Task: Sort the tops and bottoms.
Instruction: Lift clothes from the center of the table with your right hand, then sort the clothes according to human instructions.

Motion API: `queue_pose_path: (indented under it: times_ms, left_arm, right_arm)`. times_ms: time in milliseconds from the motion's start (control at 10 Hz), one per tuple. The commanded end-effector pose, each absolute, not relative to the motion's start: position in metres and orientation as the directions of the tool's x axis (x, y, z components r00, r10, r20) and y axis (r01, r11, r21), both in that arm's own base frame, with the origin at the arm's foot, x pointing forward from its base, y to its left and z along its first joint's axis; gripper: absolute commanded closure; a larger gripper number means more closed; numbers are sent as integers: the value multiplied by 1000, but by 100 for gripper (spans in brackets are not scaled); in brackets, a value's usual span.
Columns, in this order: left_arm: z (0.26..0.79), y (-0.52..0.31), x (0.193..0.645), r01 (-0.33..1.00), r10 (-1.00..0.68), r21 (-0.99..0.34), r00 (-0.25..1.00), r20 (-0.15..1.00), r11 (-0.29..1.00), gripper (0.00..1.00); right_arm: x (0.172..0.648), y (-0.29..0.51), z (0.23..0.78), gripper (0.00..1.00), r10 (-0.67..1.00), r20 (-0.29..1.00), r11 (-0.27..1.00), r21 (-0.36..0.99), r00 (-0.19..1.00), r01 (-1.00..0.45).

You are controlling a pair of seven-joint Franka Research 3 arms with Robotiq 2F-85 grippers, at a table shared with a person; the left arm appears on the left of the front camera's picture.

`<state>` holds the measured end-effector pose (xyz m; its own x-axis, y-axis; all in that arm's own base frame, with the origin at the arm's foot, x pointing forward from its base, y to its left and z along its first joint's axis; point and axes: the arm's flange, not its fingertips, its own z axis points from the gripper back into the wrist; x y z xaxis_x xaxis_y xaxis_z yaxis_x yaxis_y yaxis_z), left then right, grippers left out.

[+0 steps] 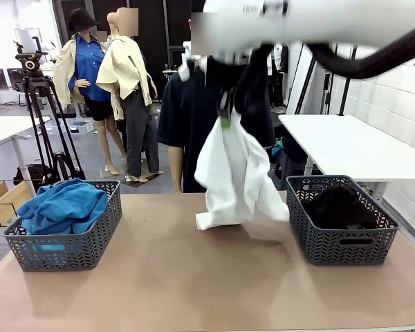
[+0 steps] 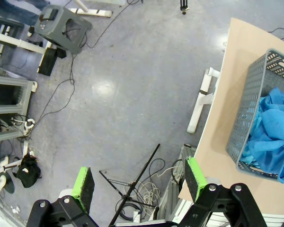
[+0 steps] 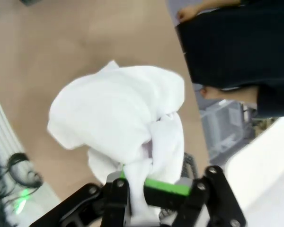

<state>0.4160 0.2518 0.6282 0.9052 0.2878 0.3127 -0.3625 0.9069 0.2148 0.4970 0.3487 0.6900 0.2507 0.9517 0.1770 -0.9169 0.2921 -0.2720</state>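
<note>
above the middle of the table (image 1: 194,277), at about 12 o'clock in the front view, the right gripper (image 1: 226,121) is clamped on a white top (image 1: 234,173) that hangs free, its lowest fold just over the tabletop between the two grey baskets. over at 9 o'clock the left basket (image 1: 90,238) holds the blue tops (image 1: 63,206), and at 3 o'clock the right basket (image 1: 311,228) holds the black bottoms (image 1: 340,206). off the table's edge, the left gripper (image 2: 139,182) hangs over the floor with its green pads (image 2: 83,184) spread wide and bare, the blue-filled basket at its 3 o'clock.
</note>
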Motion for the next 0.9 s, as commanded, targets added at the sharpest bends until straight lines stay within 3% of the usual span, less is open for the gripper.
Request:
queue_pose_path:
  times_ms: [0,400,800]
  left_arm:
    - [629,253,414,-362,284,228,907,312,904,0]
    - [629,253,414,-362,284,228,907,312,904,0]
    - [629,253,414,-362,284,228,907,312,904,0]
  right_arm:
    - [518,368,754,100,954,186,282,-306,234,-909]
    - [477,370,849,100,959,224,243,-351,171,-904]
    - [455,376,907,100,954,221,278,-408,201,-870]
